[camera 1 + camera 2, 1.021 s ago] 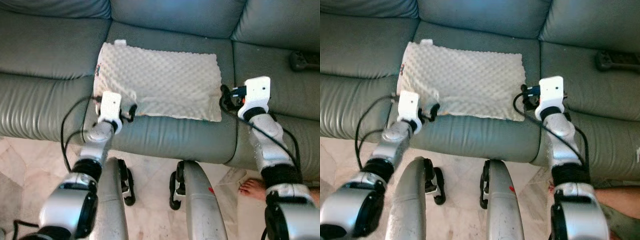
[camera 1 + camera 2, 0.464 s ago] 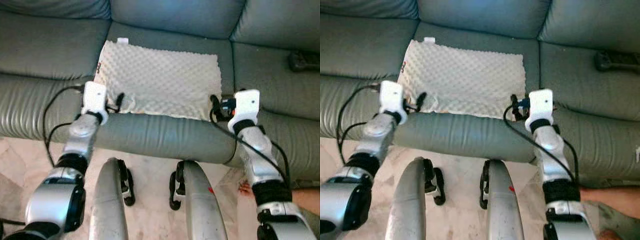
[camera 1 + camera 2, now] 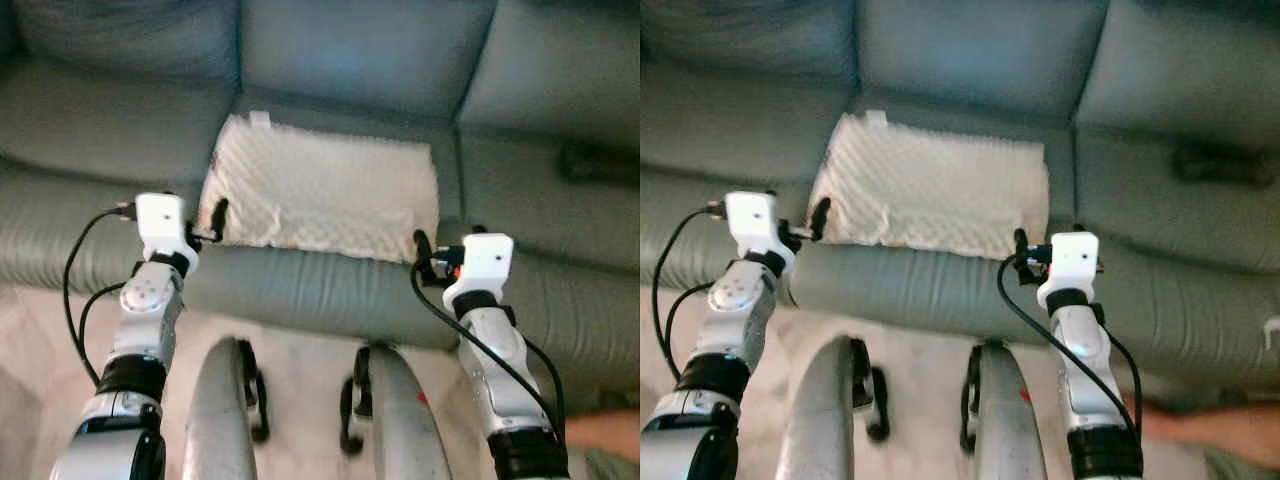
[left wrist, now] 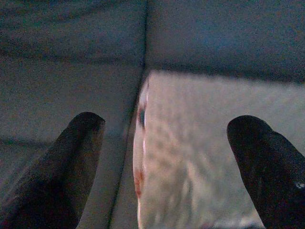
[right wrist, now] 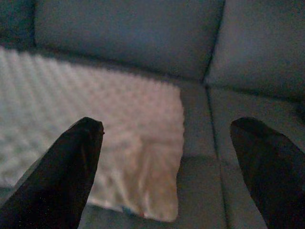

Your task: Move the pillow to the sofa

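Note:
A cream, bumpy-textured pillow [image 3: 320, 192] lies flat on the middle seat of the grey-green sofa [image 3: 340, 60]. My left gripper [image 3: 212, 222] hovers at the pillow's front left corner, open, with nothing between its fingers [image 4: 76, 157]. My right gripper [image 3: 424, 258] is off the pillow's front right corner, over the seat's front edge, and is open too. In the right wrist view the pillow [image 5: 95, 143] lies ahead between the spread fingers [image 5: 71, 171], apart from them.
A dark remote-like object [image 3: 590, 160] rests on the right sofa seat. Pale marble floor [image 3: 300, 380] lies in front of the sofa, with my two legs below. A person's hand or foot [image 3: 1200, 425] shows at the lower right.
Both grippers have drawn back from the pillow toward the seat's front edge, leaving it lying on the sofa. The camera has shifted back, and the picture is blurred.

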Controlling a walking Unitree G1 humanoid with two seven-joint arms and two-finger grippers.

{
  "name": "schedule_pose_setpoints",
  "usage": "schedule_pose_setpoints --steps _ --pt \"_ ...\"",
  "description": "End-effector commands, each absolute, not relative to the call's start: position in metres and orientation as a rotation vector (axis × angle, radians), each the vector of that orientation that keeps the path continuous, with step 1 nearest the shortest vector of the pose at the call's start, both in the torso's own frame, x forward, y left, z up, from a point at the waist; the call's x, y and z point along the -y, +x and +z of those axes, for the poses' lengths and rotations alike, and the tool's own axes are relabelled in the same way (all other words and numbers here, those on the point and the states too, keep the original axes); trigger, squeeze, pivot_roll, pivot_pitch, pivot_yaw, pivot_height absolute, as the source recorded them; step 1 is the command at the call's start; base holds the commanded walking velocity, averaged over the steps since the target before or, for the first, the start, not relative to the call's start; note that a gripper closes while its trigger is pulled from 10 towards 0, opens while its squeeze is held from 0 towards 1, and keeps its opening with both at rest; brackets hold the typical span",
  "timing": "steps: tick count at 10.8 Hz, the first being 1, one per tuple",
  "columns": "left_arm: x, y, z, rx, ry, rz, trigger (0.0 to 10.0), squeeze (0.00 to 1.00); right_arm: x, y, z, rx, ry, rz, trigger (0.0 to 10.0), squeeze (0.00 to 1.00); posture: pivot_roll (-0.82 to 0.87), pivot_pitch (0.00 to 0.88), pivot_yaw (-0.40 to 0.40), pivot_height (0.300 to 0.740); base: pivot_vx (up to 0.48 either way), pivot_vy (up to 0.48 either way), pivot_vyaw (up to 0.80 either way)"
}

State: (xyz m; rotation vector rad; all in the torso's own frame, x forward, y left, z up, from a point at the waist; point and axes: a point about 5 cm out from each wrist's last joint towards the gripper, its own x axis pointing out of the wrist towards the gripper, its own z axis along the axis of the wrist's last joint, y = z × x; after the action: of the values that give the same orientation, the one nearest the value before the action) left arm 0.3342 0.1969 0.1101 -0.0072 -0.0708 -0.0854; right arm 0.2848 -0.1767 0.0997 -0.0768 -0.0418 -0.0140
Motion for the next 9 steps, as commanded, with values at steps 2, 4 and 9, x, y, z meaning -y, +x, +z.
schedule_pose_setpoints --steps 2,4,9 --pt "-0.194 0.325 0.098 0.031 -0.042 -0.059 10.0 0.00 0.178 0.274 0.098 0.041 -0.035 0.015 10.0 0.00 -0.06 0.048 -0.035 0.637 0.000 0.000 0.00" --pt "-0.189 0.320 0.093 -0.006 -0.090 -0.056 10.0 0.00 0.174 0.273 0.101 0.036 -0.024 0.020 10.0 0.00 -0.06 0.034 -0.041 0.657 0.000 0.000 0.00" --pt "-0.168 0.309 0.079 -0.036 -0.050 -0.096 10.0 0.00 0.177 0.286 0.108 0.052 -0.027 0.016 10.0 0.00 -0.05 0.005 -0.053 0.727 0.000 0.000 0.00"
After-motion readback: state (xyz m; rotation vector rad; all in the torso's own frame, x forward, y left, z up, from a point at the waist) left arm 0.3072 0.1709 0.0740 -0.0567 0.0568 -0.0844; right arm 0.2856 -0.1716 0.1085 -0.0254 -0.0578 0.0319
